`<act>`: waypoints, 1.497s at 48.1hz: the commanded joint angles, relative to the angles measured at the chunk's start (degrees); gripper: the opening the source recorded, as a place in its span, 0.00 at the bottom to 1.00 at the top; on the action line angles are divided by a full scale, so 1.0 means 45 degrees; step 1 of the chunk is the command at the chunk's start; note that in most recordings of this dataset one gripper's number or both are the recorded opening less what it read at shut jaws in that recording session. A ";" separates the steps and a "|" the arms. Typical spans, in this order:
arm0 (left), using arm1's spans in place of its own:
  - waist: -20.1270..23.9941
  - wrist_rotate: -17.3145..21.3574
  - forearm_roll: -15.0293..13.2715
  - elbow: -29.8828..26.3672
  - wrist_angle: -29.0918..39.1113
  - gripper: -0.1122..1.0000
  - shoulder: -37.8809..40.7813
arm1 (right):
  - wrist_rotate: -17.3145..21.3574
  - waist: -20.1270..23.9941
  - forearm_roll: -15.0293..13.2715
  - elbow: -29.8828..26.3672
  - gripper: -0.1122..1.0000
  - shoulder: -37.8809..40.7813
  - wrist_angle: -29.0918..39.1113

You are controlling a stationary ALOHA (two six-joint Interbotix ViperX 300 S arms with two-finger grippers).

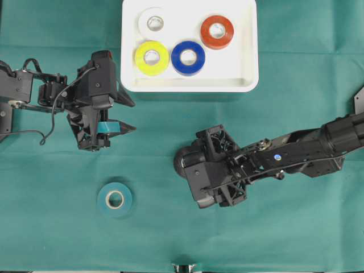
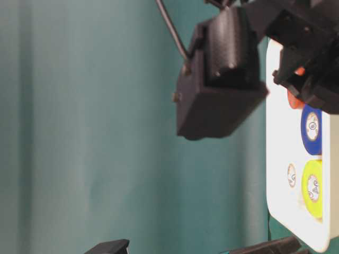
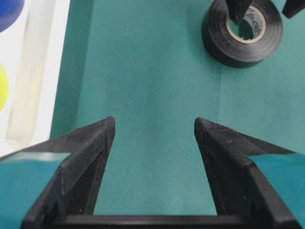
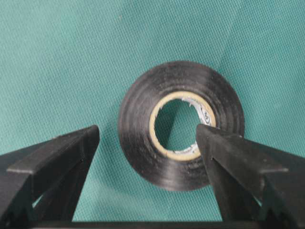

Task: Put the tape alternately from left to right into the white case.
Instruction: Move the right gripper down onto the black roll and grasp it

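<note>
The white case (image 1: 244, 79) at the top holds white tape (image 1: 152, 23), red tape (image 1: 217, 32), yellow tape (image 1: 152, 57) and blue tape (image 1: 188, 57). A teal roll (image 1: 115, 199) lies flat on the cloth at lower left. The black roll (image 4: 138, 129) lies flat on the cloth. My right gripper (image 4: 147, 136) is open over it, with one fingertip (image 4: 209, 138) above the edge of its core and the other outside the roll. My left gripper (image 3: 154, 123) stands open and empty just left of the case's near corner, pointing right.
Teal cloth covers the whole table. The case's near-left rim (image 3: 33, 71) runs along the left edge of the left wrist view. The black roll (image 3: 242, 31) shows ahead of the left gripper, to the right.
</note>
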 commanded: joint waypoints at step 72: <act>-0.0039 -0.0020 -0.0039 -0.0039 -0.0098 0.73 -0.0117 | 0.0039 0.0605 0.0020 -0.0391 0.12 -0.1172 0.0117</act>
